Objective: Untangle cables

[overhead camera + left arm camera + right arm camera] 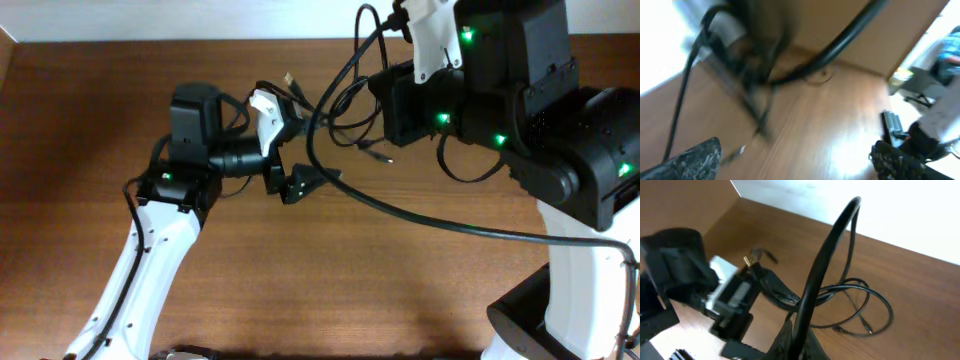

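The cables are thin black cords hanging in loose loops above the wooden table between the two arms, with a gold plug end at the back. In the right wrist view the loops spread right of a denser knot. My right gripper is shut, and a thin cord runs from its tip up to the knot. My left gripper is open and empty, with blurred cords beyond it. In the overhead view it sits just left of the loops.
A thick black robot cable arcs from the right arm across the table. It crosses the left wrist view. The table's back edge meets a white wall.
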Robot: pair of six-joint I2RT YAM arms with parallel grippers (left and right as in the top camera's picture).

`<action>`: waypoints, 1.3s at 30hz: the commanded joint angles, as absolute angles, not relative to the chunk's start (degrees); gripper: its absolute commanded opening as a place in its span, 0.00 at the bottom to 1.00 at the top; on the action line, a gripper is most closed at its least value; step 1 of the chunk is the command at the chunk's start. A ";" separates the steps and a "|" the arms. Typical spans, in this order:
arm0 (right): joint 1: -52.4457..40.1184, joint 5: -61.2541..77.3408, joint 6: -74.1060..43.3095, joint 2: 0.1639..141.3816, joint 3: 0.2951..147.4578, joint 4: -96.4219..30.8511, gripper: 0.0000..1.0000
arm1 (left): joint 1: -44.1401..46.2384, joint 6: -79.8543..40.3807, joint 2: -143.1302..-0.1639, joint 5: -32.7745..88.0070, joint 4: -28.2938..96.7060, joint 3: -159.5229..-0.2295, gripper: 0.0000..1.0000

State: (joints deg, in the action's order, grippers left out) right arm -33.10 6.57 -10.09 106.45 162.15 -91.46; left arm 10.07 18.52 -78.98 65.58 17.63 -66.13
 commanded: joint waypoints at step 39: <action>6.17 -25.10 -20.88 101.58 162.54 -91.33 0.04 | -22.06 5.45 -81.69 60.25 23.57 -66.70 0.00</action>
